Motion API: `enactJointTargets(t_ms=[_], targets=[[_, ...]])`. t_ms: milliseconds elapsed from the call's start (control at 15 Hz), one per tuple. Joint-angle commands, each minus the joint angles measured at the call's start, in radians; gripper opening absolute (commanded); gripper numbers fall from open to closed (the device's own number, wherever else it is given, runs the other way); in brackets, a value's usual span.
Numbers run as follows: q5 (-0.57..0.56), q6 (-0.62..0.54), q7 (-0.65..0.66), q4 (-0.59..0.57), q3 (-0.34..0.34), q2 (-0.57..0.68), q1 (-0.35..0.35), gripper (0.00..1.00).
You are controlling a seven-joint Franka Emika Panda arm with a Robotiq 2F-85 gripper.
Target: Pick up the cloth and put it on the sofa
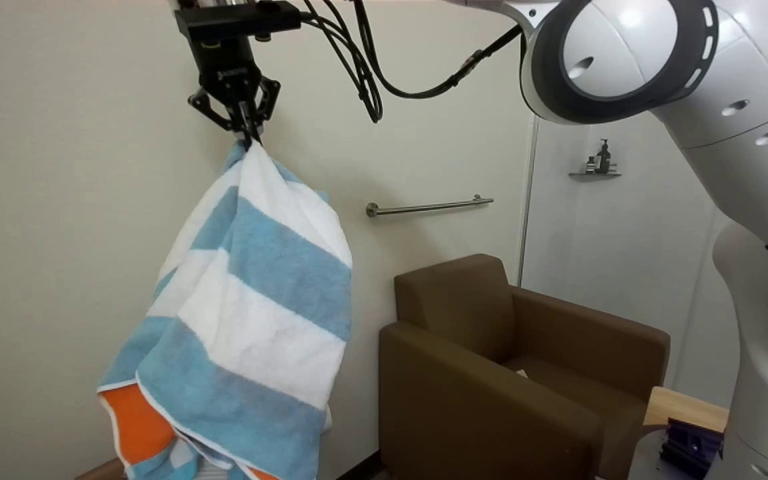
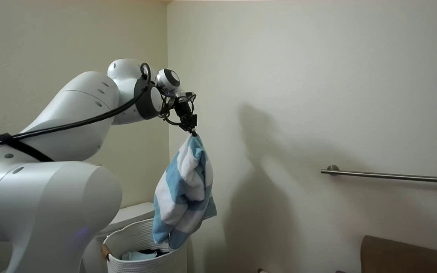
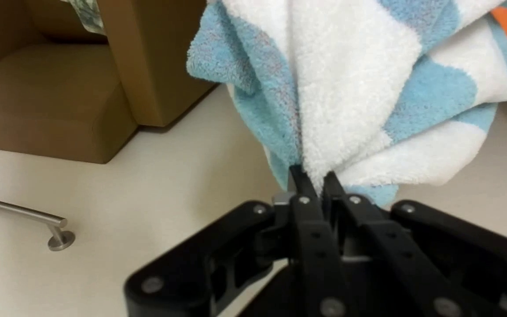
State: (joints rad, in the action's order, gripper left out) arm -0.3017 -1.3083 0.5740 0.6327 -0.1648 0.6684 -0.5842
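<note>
The cloth, a towel with light-blue and white stripes and an orange corner patch, hangs in the air in both exterior views (image 1: 257, 293) (image 2: 184, 193). My gripper (image 1: 249, 141) is shut on its top and holds it up; the gripper also shows in an exterior view (image 2: 193, 132). In the wrist view the fingers (image 3: 315, 180) pinch a white fold of the cloth (image 3: 350, 79). The sofa, a brown armchair (image 1: 477, 393), stands apart from the cloth. Only its top edge shows in an exterior view (image 2: 404, 256). It is at the upper left in the wrist view (image 3: 51, 88).
A white woven basket (image 2: 146, 267) with fabric inside stands below the cloth. A metal towel bar (image 1: 431, 209) is on the wall above the sofa's back. A small pale item (image 1: 522, 373) lies on the sofa seat. A shelf with bottles (image 1: 595, 175) is farther off.
</note>
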Motion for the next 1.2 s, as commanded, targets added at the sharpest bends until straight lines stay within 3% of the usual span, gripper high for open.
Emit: enactJointTargets(t_ms=[0, 600, 1133], targets=[[0.0, 0.002, 0.0, -0.005, 0.0, 0.0, 0.0, 0.08], [0.098, -0.023, -0.059, 0.015, 0.054, 0.026, 0.049, 0.07], [0.052, 0.034, -0.031, -0.002, -0.023, -0.039, 0.134, 0.07]])
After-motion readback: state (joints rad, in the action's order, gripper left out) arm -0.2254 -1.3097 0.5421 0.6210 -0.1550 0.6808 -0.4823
